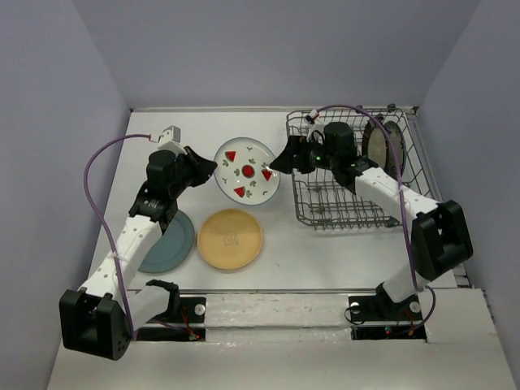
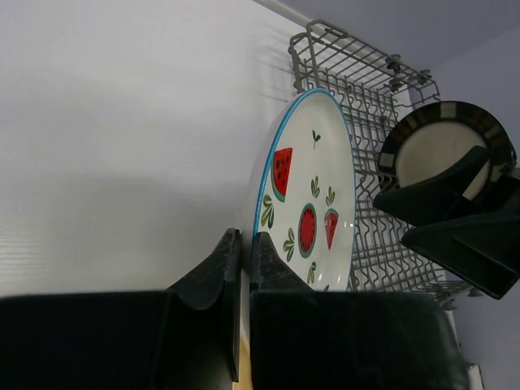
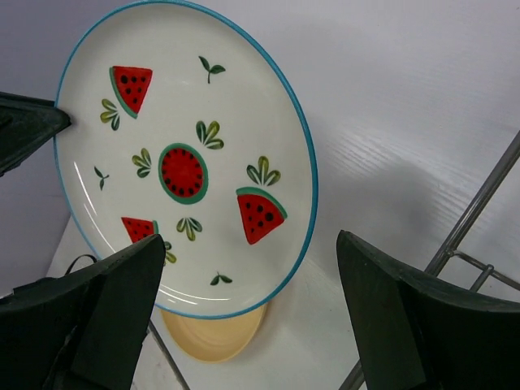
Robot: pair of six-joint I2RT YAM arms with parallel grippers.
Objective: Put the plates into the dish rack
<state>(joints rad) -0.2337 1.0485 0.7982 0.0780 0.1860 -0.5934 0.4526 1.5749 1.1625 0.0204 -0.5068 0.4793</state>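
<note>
The left tool was clamped on the watermelon plate at its 9 o'clock rim, holding it tilted. The right tool had its jaws wide apart around the plate's 3 o'clock edge. The dish rack stood at the plate's 3 o'clock with a dark-rimmed plate upright inside. A yellow plate lay on the surface at 6 o'clock.

the left arm covers part of the teal plate, down and left of the watermelon plate. from the right wrist, most of the yellow plate hides behind the watermelon plate.
</note>
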